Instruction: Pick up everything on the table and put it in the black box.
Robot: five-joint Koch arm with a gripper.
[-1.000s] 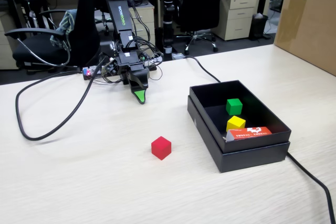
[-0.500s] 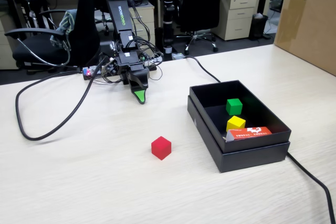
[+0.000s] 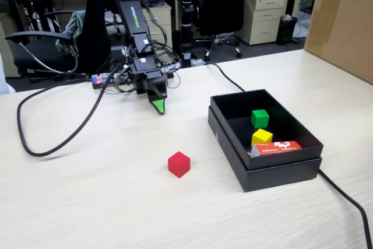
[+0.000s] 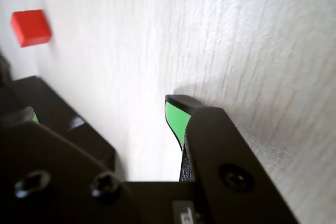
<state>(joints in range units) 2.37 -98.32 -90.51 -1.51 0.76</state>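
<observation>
- Pale wood-grain table (image 3: 116,202) fills most of what you see in the fixed view, with a thick black cable (image 3: 35,144) looping across its left side.
- Your arm (image 3: 135,33) reaches down from the back edge, folded low, well apart from everything it could grasp.
- Look right for the black box (image 3: 280,173): it sits open on the table, near the front right.
- Inside the box you have three things: an orange-and-white carton (image 3: 280,148) lying against the near wall, a yellow cube (image 3: 261,137) just behind it, and a green cube (image 3: 260,118) further back.
- Your gripper (image 3: 159,107) points its green tip down at the bare tabletop. In the wrist view (image 4: 105,114) the jaws stand spread with clear table between them, holding nothing.
- Your one loose item is the red cube (image 3: 179,164), resting on the table left of the box in the fixed view, in front of the gripper; in the wrist view it shows at top left (image 4: 31,27).
</observation>
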